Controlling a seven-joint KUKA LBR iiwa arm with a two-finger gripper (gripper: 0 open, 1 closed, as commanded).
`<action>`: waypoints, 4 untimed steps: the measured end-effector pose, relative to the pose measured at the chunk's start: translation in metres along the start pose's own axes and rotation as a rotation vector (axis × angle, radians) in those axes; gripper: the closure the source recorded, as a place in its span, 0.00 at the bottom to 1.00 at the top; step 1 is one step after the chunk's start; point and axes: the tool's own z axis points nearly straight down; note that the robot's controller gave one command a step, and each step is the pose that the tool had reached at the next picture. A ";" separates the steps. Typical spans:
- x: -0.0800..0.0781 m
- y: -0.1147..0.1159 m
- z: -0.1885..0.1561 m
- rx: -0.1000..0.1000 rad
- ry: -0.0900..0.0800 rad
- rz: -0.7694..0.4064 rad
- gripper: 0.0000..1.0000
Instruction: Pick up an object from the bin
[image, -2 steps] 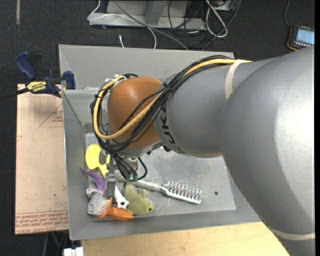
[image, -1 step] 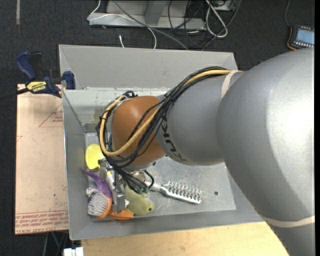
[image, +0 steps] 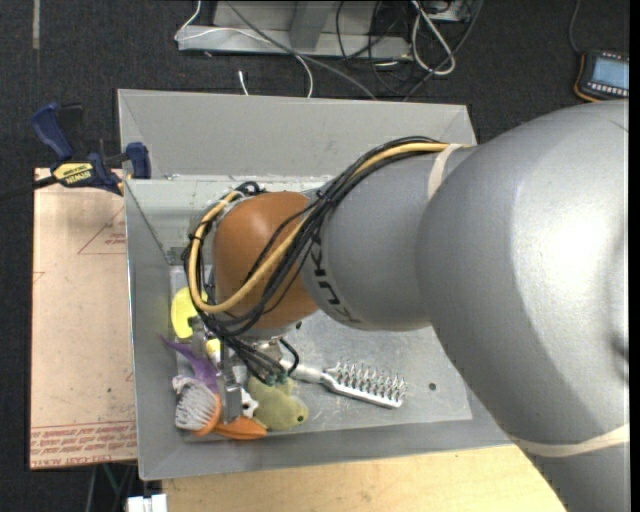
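My gripper (image: 234, 388) reaches down into the bin's near left corner, under the arm's orange cover. It stands among a small cluster of things. A yellow-green soft toy (image: 281, 409) lies just to its right. An orange flat piece (image: 238, 430) lies below it at the bin's front. A white bristly brush head (image: 197, 408) with a purple strip (image: 196, 361) above it sits to its left. The view does not show whether anything is in its grasp.
A white hairbrush (image: 364, 383) lies on the bin floor to the right of the cluster, handle toward the gripper. A yellow round thing (image: 182, 313) sits by the left wall, partly hidden by cables. The arm covers the bin's middle and right.
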 end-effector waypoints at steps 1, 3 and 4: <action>0.023 -0.006 0.020 -0.003 -0.007 -0.162 0.00; -0.004 0.002 0.023 -0.004 -0.007 -0.198 1.00; -0.005 0.000 -0.071 -0.004 -0.003 -0.207 1.00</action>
